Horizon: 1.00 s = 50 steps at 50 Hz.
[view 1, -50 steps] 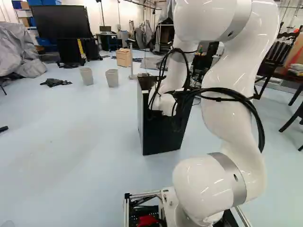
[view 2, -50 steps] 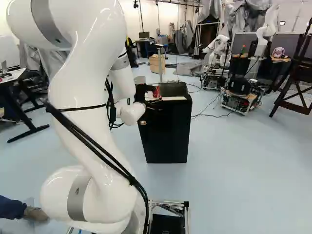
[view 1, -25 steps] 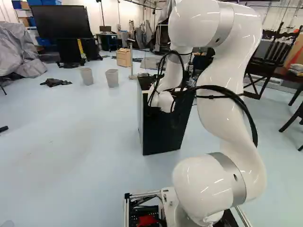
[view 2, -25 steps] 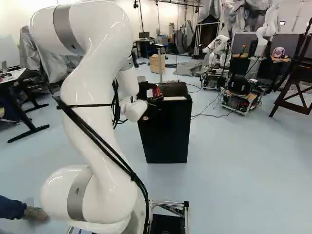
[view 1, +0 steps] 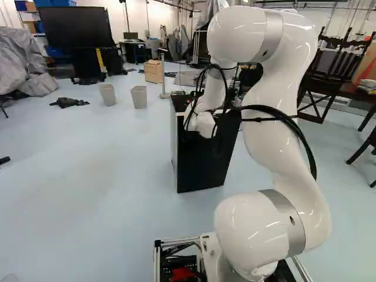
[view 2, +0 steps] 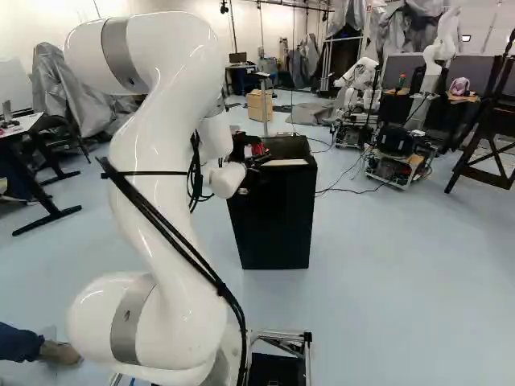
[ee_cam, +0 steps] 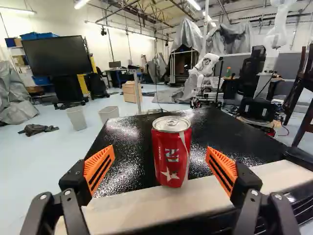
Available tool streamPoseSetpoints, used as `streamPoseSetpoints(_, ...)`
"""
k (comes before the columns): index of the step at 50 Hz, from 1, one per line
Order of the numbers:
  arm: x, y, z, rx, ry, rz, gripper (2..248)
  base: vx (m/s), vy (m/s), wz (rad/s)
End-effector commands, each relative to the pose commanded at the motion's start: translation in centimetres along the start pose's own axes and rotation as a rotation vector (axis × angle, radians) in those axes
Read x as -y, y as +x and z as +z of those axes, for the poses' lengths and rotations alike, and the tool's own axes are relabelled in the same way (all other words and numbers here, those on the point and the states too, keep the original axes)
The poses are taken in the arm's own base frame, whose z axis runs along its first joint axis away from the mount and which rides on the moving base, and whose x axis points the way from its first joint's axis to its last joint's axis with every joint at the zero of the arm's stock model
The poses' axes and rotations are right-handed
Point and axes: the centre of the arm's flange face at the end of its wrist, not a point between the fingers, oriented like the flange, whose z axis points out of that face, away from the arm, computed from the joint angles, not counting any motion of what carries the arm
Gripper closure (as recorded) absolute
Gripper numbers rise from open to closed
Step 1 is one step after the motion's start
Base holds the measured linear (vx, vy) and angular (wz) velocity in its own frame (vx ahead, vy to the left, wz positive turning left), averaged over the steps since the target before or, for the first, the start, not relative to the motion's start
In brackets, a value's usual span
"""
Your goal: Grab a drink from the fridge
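Observation:
In the right base view my gripper [view 2: 256, 159] is at the top of the black fridge [view 2: 273, 217], partly hidden by the wrist. A red can [view 2: 257, 149] shows beside it there. The wrist view has the gripper [ee_cam: 160, 169] open, its orange pads wide apart on either side of the can's line. The red can [ee_cam: 171, 152] stands upright on the fridge top [ee_cam: 222, 134], by the pale front strip [ee_cam: 132, 208]. It is a little ahead of the fingertips, roughly midway, with a gap to each pad. The fridge's door looks closed.
Two grey bins [view 1: 139, 97] and a wooden cabinet [view 1: 154, 71] stand beyond the fridge. Another robot [view 2: 354, 88] is farther back. A dark wooden chair [view 1: 329, 76] stands to the right in the left base view. A person's foot [view 2: 60, 352] is beside the arm's base.
The arm has shifted, its elbow coming lower and forward and its wrist closer over the fridge top near the can. The base and fridge have stayed put.

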Motion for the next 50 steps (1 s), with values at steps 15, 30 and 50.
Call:
streamPoseSetpoints(15, 0.1, -0.1, 1.4, -0.016, 0.001, 0.001, 3, 0.0, 0.0, 0.0)
streamPoseSetpoints(30, 0.2, -0.2, 1.9, -0.02, 0.001, 0.002, 46, 0.0, 0.0, 0.0)
streamPoseSetpoints(50, 0.2, -0.2, 1.9, -0.021, 0.001, 0.002, 150, 0.0, 0.0, 0.0)
